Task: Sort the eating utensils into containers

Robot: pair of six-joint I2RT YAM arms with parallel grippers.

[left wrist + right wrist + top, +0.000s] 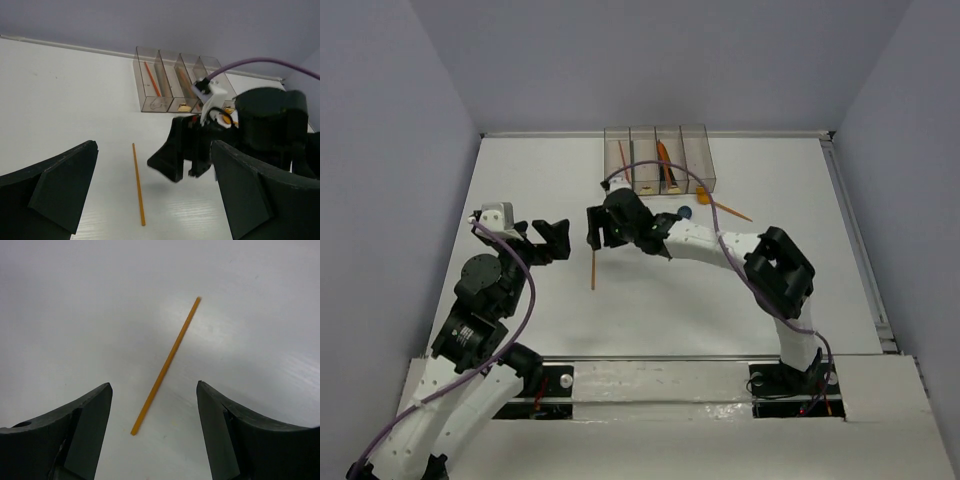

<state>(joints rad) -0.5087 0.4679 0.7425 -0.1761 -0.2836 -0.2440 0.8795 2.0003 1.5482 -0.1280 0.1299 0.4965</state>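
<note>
The right end effector (pixel 153 385) hangs spread wide, holding nothing; the orange stick (pixel 165 365) lies flat on the worktop (pixel 60 300) below it, between its two fingers (pixel 75 430). The left end effector (pixel 560 241), just beside it, is also spread and empty; the containers (pixel 655 160) stand beyond both.

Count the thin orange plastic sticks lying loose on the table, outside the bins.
1: one stick under the right gripper; the orange thing right of the clear bins is a spoon. Right arm may hide more.
</note>
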